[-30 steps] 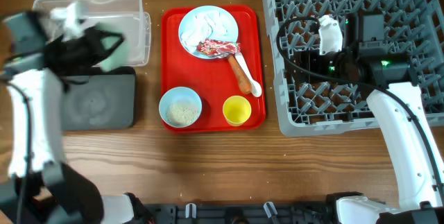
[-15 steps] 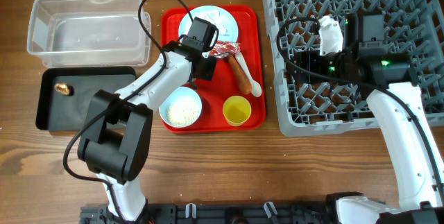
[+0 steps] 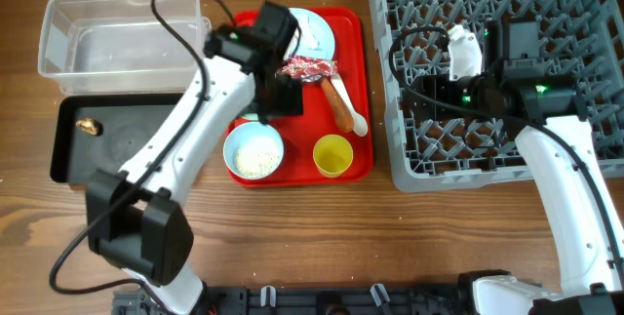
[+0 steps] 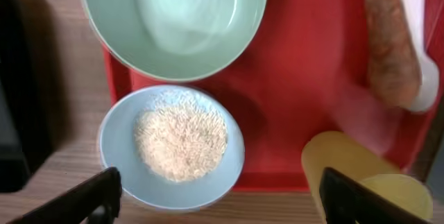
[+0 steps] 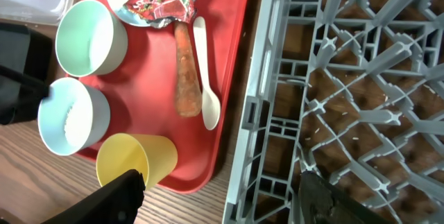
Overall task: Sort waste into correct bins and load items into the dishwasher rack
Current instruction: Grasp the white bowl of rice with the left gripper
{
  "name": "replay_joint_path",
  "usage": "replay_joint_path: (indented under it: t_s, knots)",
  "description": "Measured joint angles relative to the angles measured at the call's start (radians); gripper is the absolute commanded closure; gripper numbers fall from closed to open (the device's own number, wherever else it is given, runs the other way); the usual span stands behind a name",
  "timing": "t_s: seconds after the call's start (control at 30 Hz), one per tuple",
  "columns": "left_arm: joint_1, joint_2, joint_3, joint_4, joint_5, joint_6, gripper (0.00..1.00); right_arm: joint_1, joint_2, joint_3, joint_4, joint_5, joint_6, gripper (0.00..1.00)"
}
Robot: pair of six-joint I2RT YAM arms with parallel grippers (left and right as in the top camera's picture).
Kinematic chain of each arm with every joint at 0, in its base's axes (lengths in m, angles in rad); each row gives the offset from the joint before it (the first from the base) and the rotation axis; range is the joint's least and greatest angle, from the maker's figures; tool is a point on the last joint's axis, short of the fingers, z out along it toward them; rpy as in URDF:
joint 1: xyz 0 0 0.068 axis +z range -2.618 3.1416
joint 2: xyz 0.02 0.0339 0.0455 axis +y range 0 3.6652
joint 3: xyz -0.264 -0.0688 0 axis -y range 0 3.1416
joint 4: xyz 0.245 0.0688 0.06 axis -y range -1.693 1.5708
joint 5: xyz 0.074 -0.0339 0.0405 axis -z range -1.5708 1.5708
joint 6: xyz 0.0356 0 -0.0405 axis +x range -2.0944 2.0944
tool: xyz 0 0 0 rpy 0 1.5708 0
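Note:
On the red tray [image 3: 297,174] a pale blue bowl [image 4: 118,154] holds white rice [image 4: 180,141]. Just above it stands an empty pale green bowl [image 4: 173,23]. My left gripper [image 4: 222,203] hangs open over the rice bowl's far rim, holding nothing. The yellow cup [image 3: 333,155], carrot [image 3: 341,105], white spoon [image 3: 358,122] and red-and-white wrapper [image 3: 307,68] also lie on the tray. The wrapper rests on the blue plate [image 3: 317,30]. Over the left edge of the grey rack [image 3: 507,149], my right gripper [image 5: 218,203] stands open and empty.
The clear tub [image 3: 117,27] sits at the back left. In front of it the black tray [image 3: 122,144] holds a small brown scrap [image 3: 89,126]. My left arm [image 3: 185,139] crosses above the black tray. Bare wooden table [image 3: 322,237] runs along the front.
My left arm swung from the clear tub to the red tray, and its gripper went from shut to open above the bowls. The right arm has not moved.

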Motion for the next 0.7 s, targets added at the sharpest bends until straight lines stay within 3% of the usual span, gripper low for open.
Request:
replay_joint_path:
  t_s: [0.07,0.23,0.3,0.47,0.7]
  knots:
    - [-0.034,0.003,-0.114,0.087,0.012,-0.046,0.23,0.000,0.000,0.000,0.000,0.000,0.000,0.25]
    - [-0.066,0.010,-0.320,0.280,0.025,-0.117,0.62,0.000,0.000,0.000,-0.004,0.000,0.000,0.26]
    - [-0.066,0.010,-0.359,0.332,0.025,-0.125,0.67,0.000,0.000,0.000,-0.005,0.000,0.000,0.26]
    - [-0.066,0.010,-0.417,0.411,0.025,-0.128,0.96,0.000,0.000,0.000,-0.006,0.000,0.000,0.26]
    - [-0.067,0.005,-0.410,0.354,0.042,-0.126,0.96,0.000,0.000,0.000,-0.005,0.000,0.000,0.26]
